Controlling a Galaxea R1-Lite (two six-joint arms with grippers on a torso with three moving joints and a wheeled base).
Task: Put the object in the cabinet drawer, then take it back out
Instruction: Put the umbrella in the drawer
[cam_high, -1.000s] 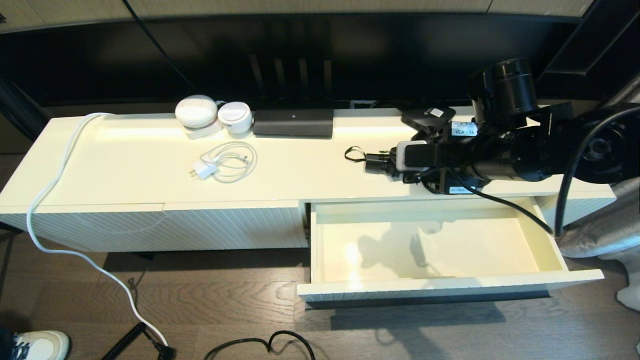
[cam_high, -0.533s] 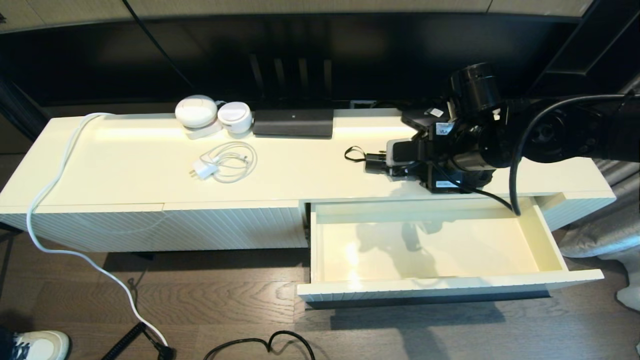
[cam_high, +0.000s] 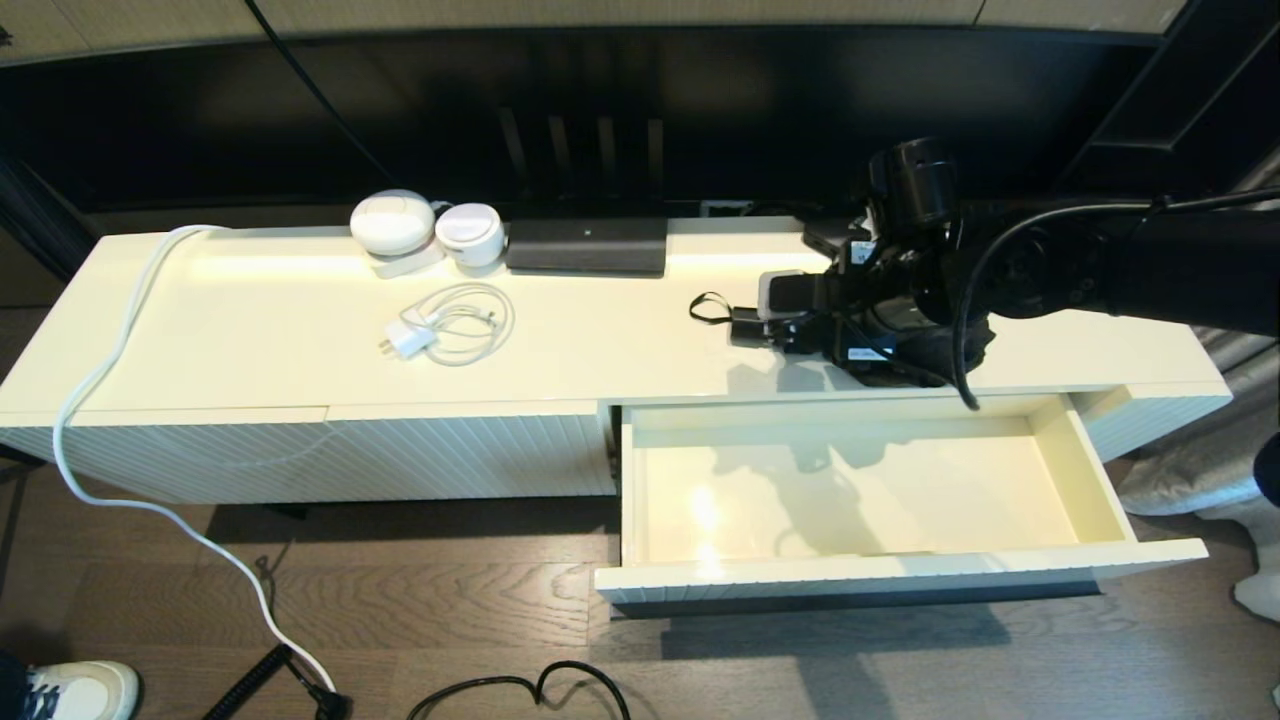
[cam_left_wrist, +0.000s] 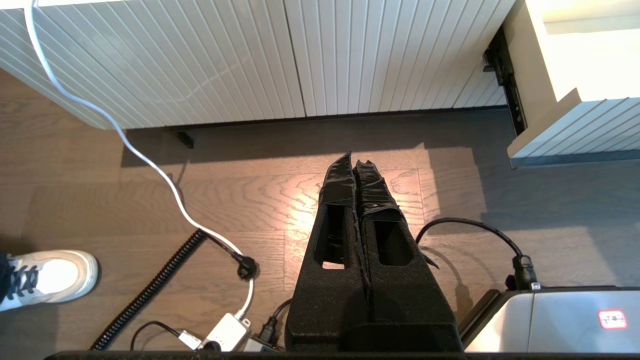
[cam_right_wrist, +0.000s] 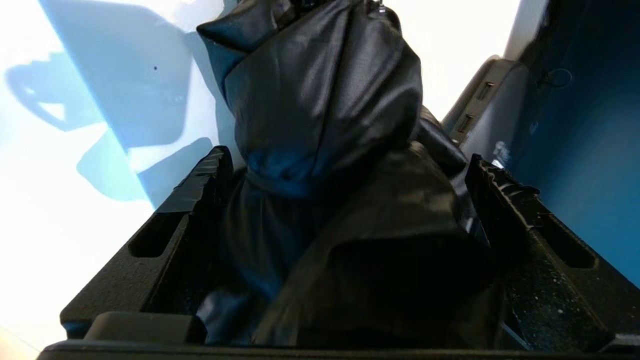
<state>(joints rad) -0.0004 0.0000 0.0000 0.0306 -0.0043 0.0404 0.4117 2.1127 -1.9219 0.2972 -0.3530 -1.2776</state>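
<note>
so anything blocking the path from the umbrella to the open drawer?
Nothing visible. The right hand straddles the umbrella on the cabinet top, fingers open on either side. The drawer sits pulled out directly in front, with nothing visible inside. The left hand hangs low over the floor, clear.

From the head camera the right gripper (cam_high: 800, 325) and its arm cover most of the umbrella (cam_high: 745, 325) — only the handle and wrist loop poke out beyond the jaws. In the right wrist view the umbrella (cam_right_wrist: 325, 150) fills the space between the jaws, its far end cut off by the frame edge, so contact cannot be judged. The drawer's (cam_high: 870, 570) bar handle is hidden below its front. A shoe (cam_left_wrist: 45, 275) is cropped at the edge.
</note>
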